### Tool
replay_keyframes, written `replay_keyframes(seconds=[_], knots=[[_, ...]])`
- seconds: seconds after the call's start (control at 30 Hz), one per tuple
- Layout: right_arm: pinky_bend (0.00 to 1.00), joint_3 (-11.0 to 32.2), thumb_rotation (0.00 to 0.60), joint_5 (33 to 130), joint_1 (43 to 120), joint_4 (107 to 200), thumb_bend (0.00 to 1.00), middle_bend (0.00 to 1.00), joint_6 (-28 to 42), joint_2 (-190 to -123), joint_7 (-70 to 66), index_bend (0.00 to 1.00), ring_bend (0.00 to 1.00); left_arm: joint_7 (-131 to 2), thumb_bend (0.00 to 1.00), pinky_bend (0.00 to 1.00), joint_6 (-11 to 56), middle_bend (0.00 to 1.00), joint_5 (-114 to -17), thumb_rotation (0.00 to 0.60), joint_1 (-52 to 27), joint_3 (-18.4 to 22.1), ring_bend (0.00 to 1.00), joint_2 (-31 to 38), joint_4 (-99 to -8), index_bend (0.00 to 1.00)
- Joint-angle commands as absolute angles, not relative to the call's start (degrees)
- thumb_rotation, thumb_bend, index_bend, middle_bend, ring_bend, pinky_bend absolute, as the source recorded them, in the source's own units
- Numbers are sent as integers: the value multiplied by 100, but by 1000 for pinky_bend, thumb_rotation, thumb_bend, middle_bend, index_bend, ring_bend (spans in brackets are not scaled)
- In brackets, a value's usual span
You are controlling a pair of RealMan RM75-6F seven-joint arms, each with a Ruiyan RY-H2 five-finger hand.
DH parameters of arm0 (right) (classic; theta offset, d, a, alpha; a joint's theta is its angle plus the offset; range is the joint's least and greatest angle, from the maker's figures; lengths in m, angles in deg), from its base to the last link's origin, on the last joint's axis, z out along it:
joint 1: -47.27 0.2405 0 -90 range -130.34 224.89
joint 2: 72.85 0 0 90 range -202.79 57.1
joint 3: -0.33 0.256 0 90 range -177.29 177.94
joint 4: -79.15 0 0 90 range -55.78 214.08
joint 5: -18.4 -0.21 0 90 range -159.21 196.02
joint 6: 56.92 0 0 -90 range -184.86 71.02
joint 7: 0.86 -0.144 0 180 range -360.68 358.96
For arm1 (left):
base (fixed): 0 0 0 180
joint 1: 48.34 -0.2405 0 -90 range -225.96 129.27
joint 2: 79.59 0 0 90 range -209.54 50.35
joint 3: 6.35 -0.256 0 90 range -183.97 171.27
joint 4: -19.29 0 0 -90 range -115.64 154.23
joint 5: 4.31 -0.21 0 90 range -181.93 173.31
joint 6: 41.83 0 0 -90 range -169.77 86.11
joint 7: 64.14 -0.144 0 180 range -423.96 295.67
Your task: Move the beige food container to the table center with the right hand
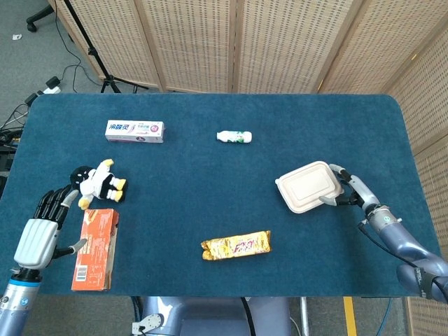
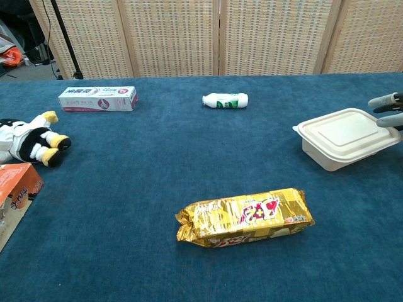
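The beige food container (image 1: 309, 185) (image 2: 348, 136) sits lid closed on the blue table (image 1: 210, 189), right of centre. My right hand (image 1: 348, 189) (image 2: 387, 112) is at its right end, fingers spread. One finger lies along the far corner and the thumb reaches over the near corner, at or very near the rim; I see no firm grip. In the chest view only its fingertips (image 2: 385, 100) show at the frame's edge. My left hand (image 1: 43, 227) rests open at the table's near left, beside an orange box (image 1: 96, 248).
A gold snack pack (image 1: 236, 245) (image 2: 245, 216) lies near the front middle. A small white bottle (image 1: 234, 136) and a toothpaste box (image 1: 135, 131) lie at the back. A plush cow (image 1: 99, 184) sits at the left. Wicker screens stand behind.
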State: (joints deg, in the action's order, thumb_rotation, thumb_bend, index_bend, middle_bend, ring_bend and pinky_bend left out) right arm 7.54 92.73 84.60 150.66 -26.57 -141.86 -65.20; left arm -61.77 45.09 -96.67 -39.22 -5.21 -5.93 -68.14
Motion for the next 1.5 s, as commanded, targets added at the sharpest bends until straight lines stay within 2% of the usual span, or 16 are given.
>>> replay_keyframes(seconds=[0.03, 1.5], knots=[[42, 811, 600, 9163, 8417, 15271, 234, 0, -2586, -14152, -6304, 41, 0, -6154, 110, 2, 4516, 0, -9672, 600, -3924, -521, 0, -605, -6819, 0], [42, 1172, 600, 7383, 8550, 16770, 234, 0, -2368, -14457, -3631, 41, 0, -5881, 111, 2, 4495, 0, -9664, 600, -3908, -525, 0, -730, -6857, 0]])
